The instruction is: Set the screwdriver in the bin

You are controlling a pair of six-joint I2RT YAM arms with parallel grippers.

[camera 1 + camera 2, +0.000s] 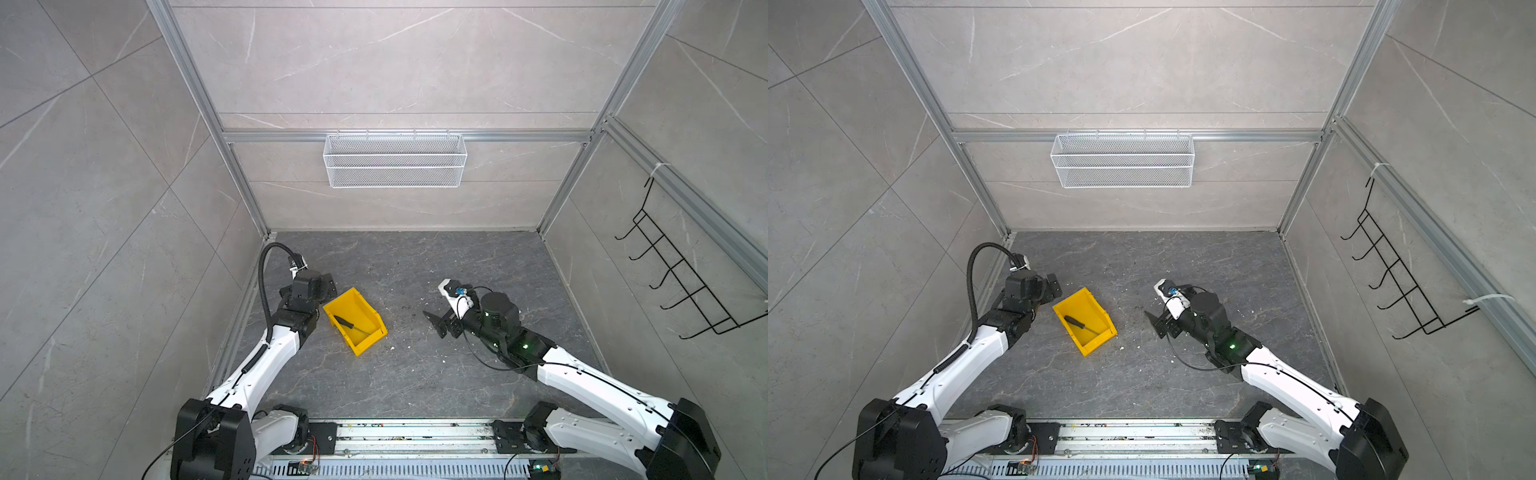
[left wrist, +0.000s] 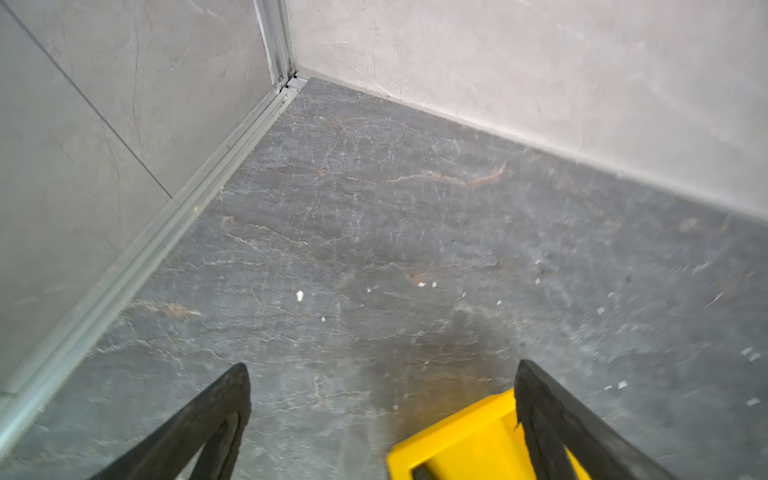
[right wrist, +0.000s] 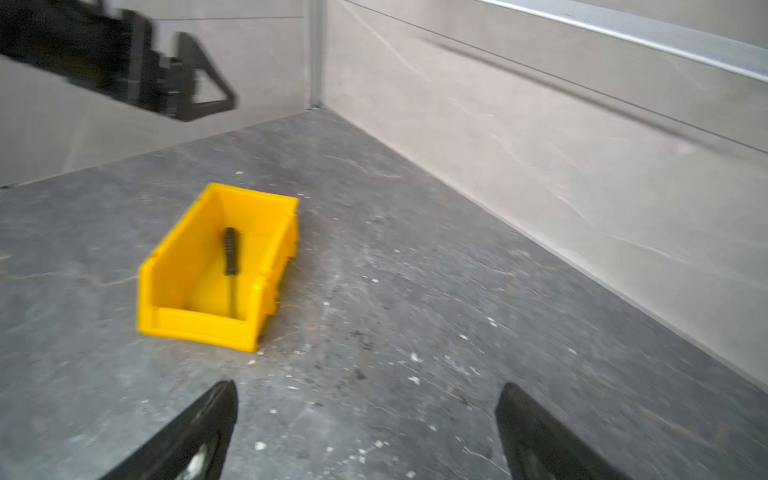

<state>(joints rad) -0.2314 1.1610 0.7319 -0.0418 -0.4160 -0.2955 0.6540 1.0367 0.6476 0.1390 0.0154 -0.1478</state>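
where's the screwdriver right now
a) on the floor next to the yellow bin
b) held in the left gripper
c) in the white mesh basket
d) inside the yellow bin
d: the screwdriver lies inside the yellow bin, handle toward its taller back wall, while the left gripper and the right gripper are both open and hold nothing.
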